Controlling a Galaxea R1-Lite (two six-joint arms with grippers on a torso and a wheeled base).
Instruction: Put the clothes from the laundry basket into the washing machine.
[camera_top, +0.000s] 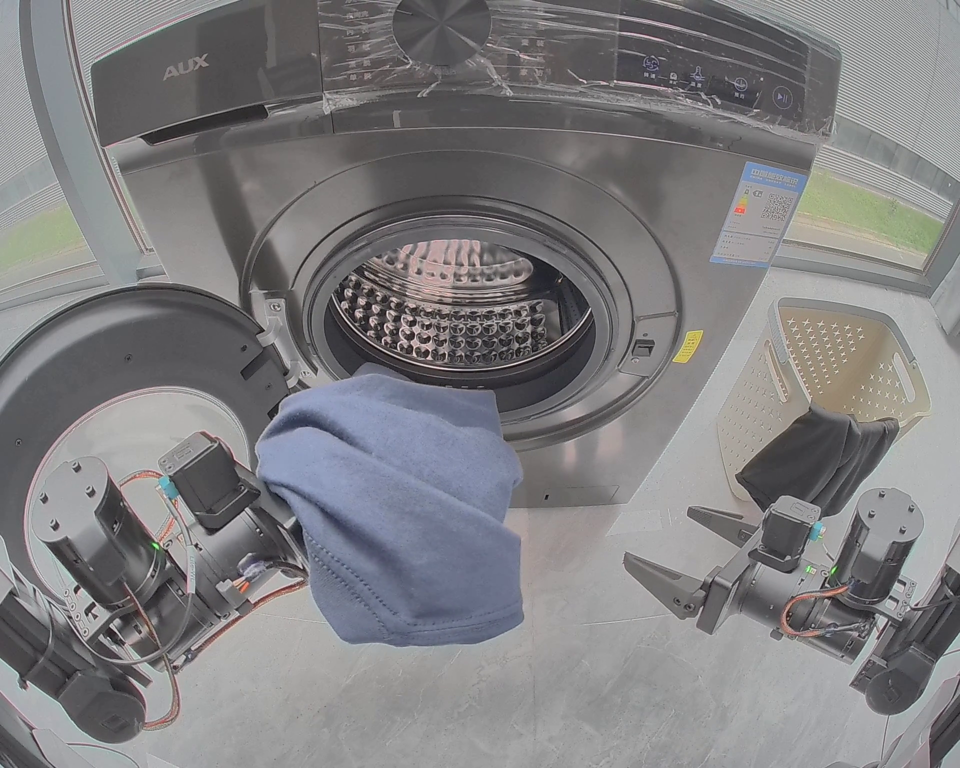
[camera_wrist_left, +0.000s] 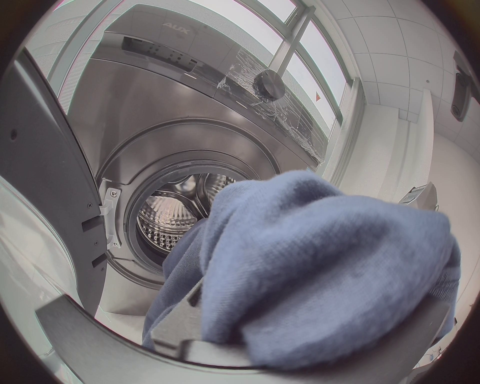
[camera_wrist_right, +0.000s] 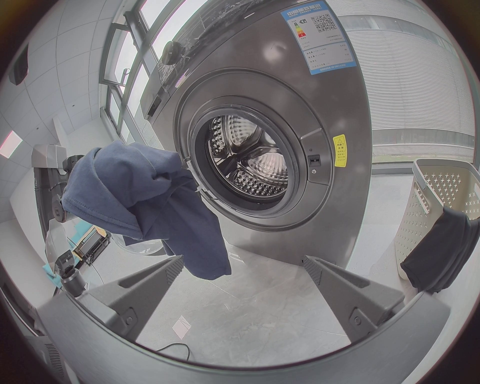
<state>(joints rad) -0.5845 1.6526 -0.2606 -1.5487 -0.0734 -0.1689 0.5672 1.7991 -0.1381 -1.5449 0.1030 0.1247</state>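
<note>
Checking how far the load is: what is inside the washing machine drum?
Bare dimpled metal of the drum, no clothes seen. The blue garment hangs before the opening and hides the drum's lower front from the head view.

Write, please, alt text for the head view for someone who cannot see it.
The left end effector holds a blue garment before the open washing machine. The right end effector is open, near a laundry basket with a dark garment over its rim.

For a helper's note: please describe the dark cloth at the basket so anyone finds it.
Right of the grey front-loading washing machine stands a cream perforated plastic laundry basket. The black garment hangs over its near rim. Unlike the blue garment before the drum, it is not held.
</note>
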